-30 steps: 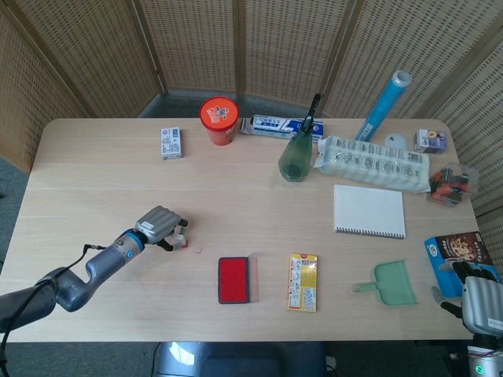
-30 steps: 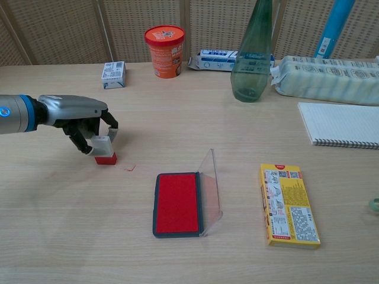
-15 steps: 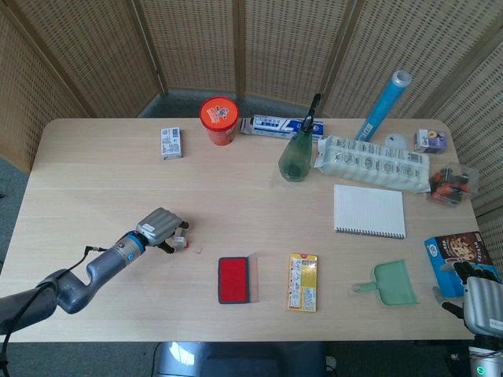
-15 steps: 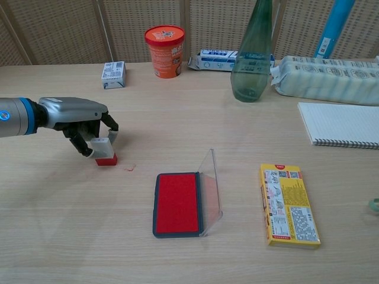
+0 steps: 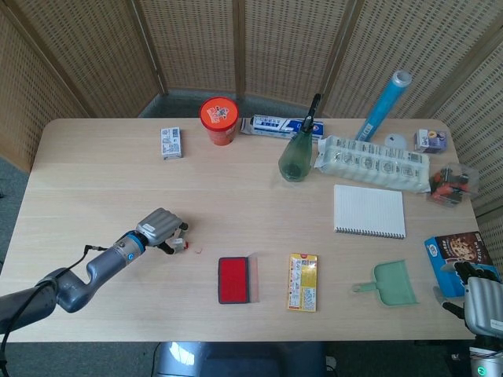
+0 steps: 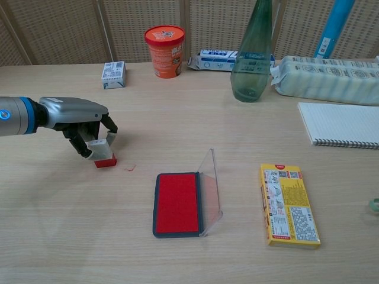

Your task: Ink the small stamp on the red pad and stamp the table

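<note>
From the head view, the left hand sits at about eight o'clock on the counter, its fingers clamped on the small stamp, which looks set against the wood; a faint red mark lies just beside it toward three o'clock, and the red pad lies open near it toward four o'clock. The right hand hangs off the edge at four o'clock, and whether its fingers are apart or together cannot be told. The step in hand seems to be the stamping itself, so the next move likely calls for a straight lift, without sliding, to leave a clean print. From the chest view, the left hand pinches the white body of the small stamp, whose red base touches the counter; the red pad has its clear lid raised. The wood is pale and smooth, with woven wicker screens standing behind at twelve o'clock
</note>
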Motion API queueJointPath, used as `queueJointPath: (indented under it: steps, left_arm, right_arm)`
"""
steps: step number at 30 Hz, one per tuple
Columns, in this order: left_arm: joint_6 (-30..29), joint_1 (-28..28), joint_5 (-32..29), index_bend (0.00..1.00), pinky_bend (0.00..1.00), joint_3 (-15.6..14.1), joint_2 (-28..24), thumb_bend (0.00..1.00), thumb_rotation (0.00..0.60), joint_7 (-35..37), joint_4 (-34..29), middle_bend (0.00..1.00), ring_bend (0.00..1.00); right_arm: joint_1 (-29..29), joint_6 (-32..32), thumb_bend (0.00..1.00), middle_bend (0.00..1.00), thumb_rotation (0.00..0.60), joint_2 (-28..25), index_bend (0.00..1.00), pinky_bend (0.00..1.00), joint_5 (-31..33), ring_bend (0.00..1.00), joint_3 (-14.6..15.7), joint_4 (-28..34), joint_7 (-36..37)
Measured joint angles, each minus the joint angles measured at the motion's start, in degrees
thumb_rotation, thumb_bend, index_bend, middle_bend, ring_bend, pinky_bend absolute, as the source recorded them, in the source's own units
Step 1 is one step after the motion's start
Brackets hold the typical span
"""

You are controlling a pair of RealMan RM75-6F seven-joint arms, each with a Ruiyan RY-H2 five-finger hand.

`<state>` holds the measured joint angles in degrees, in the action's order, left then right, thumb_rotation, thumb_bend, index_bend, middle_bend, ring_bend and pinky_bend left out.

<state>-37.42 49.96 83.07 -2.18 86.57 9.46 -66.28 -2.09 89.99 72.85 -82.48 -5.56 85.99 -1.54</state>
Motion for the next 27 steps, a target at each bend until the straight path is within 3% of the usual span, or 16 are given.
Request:
queueJointPath:
  steps: [6,21,27]
  left_arm:
    - [0.6,0.1,-0.3,0.58,0.93,0.1,-0.3,0.31,0.521,-0.7,-0.2,1.00,1.00]
    - [2.0,0.4,-1.1,0.41,0.93,0.5,-1.0,0.29,0.512,-2.3,-1.0,1.00,1.00]
    - [2.8,0.7,-1.6,0.41,0.93,0.6,-1.3,0.29,0.510,-3.0,-1.4,1.00,1.00]
  right_arm:
    - [0.0,0.1,0.26,0.45,0.591,0.0,0.45,0.38,0.0,0.47,0.0,0.0,0.0]
    - [-0.1,0.4,0.26,0.45,0.586,-0.1,0.45,0.38,-0.1,0.48,0.0,0.0,0.2]
    - [-0.1,0.3,0.26,0.45,0.591,-0.1,0.45,0.38,0.0,0.48,-0.1,-0.1,0.2]
